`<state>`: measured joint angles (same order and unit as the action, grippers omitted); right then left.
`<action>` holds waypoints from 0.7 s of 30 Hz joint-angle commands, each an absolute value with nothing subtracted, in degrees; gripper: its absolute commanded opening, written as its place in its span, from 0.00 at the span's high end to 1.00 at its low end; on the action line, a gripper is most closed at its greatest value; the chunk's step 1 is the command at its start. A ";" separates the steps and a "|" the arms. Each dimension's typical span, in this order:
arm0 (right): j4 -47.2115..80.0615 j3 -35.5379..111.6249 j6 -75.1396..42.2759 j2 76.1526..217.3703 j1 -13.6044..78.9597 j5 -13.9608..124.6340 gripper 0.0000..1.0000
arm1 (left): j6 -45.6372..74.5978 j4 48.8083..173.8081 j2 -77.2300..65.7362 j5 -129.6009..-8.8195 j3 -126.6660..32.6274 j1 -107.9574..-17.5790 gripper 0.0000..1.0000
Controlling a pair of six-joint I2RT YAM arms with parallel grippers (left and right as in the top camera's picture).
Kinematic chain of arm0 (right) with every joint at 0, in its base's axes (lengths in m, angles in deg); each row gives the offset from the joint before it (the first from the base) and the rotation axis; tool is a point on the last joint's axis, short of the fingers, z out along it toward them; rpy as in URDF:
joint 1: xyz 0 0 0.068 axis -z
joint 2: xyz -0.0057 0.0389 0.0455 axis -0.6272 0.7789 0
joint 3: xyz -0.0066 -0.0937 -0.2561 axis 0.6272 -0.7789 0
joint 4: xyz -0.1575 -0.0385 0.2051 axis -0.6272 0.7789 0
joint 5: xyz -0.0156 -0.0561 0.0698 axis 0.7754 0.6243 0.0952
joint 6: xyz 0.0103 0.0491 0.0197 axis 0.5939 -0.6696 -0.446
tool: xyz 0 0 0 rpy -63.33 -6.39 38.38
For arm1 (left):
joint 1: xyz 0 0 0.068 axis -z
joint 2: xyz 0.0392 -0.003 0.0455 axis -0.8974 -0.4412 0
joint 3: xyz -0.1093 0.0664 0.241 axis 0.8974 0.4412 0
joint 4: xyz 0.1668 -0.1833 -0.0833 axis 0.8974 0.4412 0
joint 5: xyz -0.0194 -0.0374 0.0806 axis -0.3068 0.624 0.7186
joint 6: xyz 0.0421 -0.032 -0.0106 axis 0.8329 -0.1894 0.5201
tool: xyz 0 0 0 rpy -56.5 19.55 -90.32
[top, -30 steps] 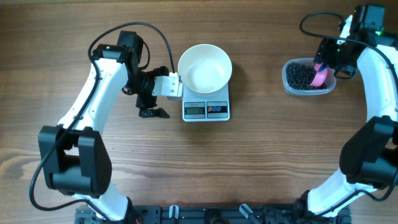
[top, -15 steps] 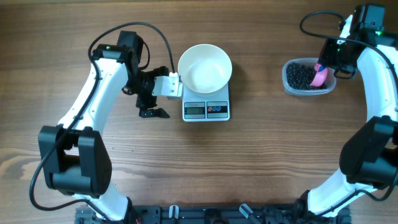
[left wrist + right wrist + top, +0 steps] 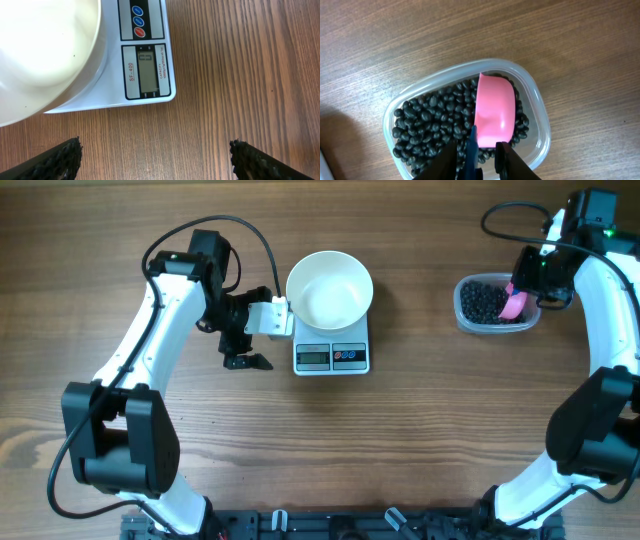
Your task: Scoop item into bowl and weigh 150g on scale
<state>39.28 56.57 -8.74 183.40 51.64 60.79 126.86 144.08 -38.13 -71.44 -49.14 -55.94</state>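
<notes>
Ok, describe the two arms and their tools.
The left arm and right arm have white shells and black joints, with a black cable looping over each. The left tool has black knurled fingertips; the right tool has smooth black fingers.

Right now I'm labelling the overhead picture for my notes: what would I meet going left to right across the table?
In order: left hand → scale → clear tub.
</notes>
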 commanded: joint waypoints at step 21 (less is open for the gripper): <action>38.60 54.18 -13.00 183.43 51.57 59.57 0.91 | 126.75 144.10 -38.15 -71.51 -48.72 -55.76 0.00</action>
